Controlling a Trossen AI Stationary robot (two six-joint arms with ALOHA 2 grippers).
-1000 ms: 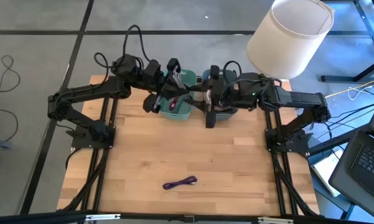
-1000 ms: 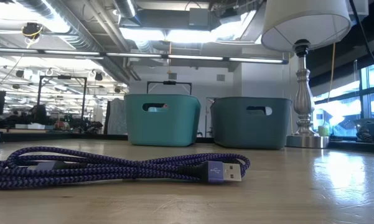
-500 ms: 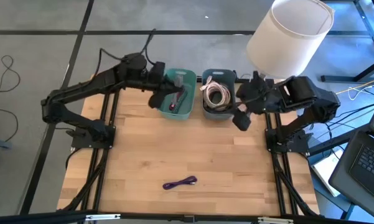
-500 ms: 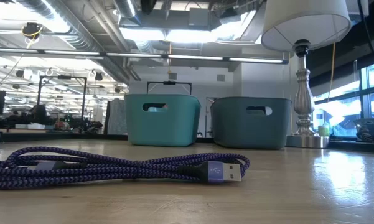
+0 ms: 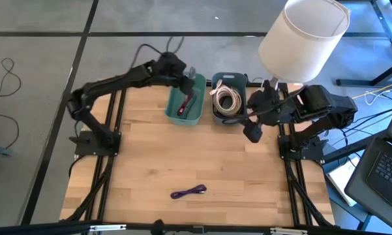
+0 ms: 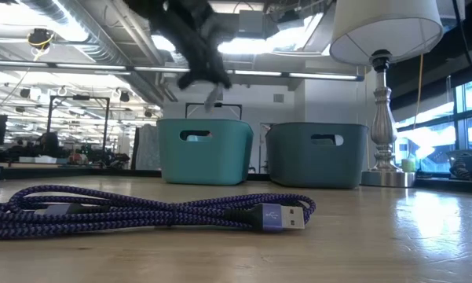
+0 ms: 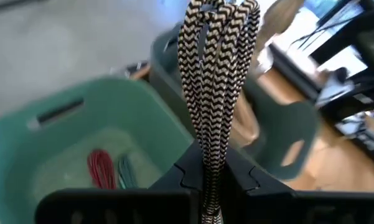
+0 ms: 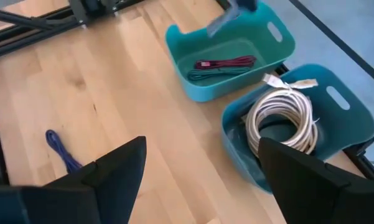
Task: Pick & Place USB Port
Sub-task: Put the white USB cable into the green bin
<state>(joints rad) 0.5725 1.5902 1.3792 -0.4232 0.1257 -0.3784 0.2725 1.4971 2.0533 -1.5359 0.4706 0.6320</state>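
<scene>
My left gripper (image 5: 184, 73) is shut on a bundle of black-and-white braided cable (image 7: 216, 74) above the teal basket (image 5: 184, 103); in the low view it hangs blurred (image 6: 198, 47) over that basket (image 6: 204, 151). A red and a green cable (image 8: 224, 65) lie in the teal basket. My right gripper (image 5: 253, 128) is open and empty over the table, to the right of the dark teal basket (image 5: 229, 103), which holds a white cable coil (image 8: 280, 118). A purple USB cable (image 5: 188, 191) lies coiled on the table near the front (image 6: 141, 211). My left gripper pinches the folded cable bundle, several strands together (image 7: 210, 163), between its two fingers. The bundle's looped end (image 7: 221, 25) sticks out beyond the fingertips. The fingers slant down toward the teal basket. In the low view the cable (image 6: 214, 97) hangs clear above the basket's rim.
A table lamp with a white shade (image 5: 303, 36) stands at the far right corner; its base (image 6: 386, 177) is beside the dark teal basket. The two baskets stand side by side at the far edge. Bare wood (image 5: 182, 150) lies between baskets and purple cable.
My left gripper has come down from high above the teal basket, carrying the braided cable, and now shows in the low view above that basket. My right gripper has drawn away from the baskets toward the table's right edge.
</scene>
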